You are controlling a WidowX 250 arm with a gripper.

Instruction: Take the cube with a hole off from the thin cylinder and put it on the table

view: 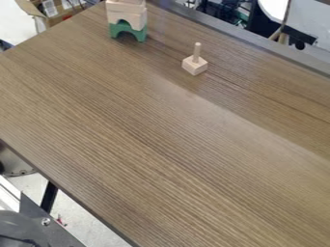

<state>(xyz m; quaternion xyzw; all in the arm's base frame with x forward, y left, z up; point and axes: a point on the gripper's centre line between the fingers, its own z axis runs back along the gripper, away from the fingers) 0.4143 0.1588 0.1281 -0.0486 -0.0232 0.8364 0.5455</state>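
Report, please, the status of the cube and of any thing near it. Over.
Cube low on upright thin cylinder, not yet off. Block stack, green at its base, stands apart, left in view.

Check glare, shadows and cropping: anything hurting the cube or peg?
Camera view: pale sheen slants over the table towards the right edge, without washing out the cube or peg; no hard shadow around the cube; the block stack is cut by the top edge.
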